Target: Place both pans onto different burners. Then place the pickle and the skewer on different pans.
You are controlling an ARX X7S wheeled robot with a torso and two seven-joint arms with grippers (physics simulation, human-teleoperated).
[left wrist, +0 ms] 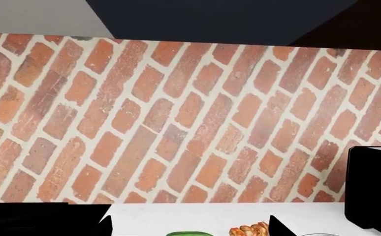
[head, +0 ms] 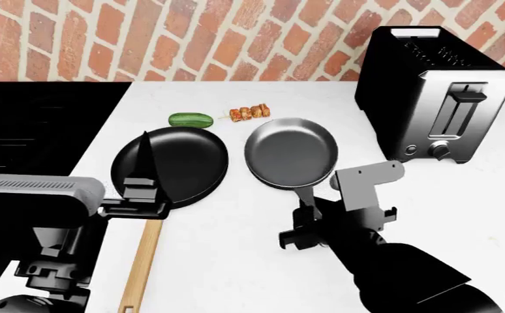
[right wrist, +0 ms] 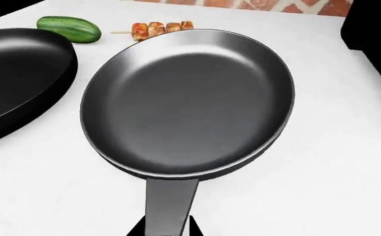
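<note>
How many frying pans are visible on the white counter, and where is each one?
2. The black pan with the wooden handle lies on the left, beside the stove. The grey pan lies to its right, nearer the toaster. Neither sits on a burner.

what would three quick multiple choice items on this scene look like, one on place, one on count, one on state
1. Where do the pickle and skewer lie?
A. In the black pan
B. On the white counter beyond the pans
C. On the toaster

2. How many pans are on the counter?
A. One
B. Two
C. Three

3. What is in the grey pan?
A. Nothing
B. The pickle
C. The skewer

Answers:
1. B, both rest on bare counter between the pans and the brick wall.
2. B, a black pan with a wooden handle and a grey one with a metal handle.
3. A, the right wrist view shows its inside bare.
</note>
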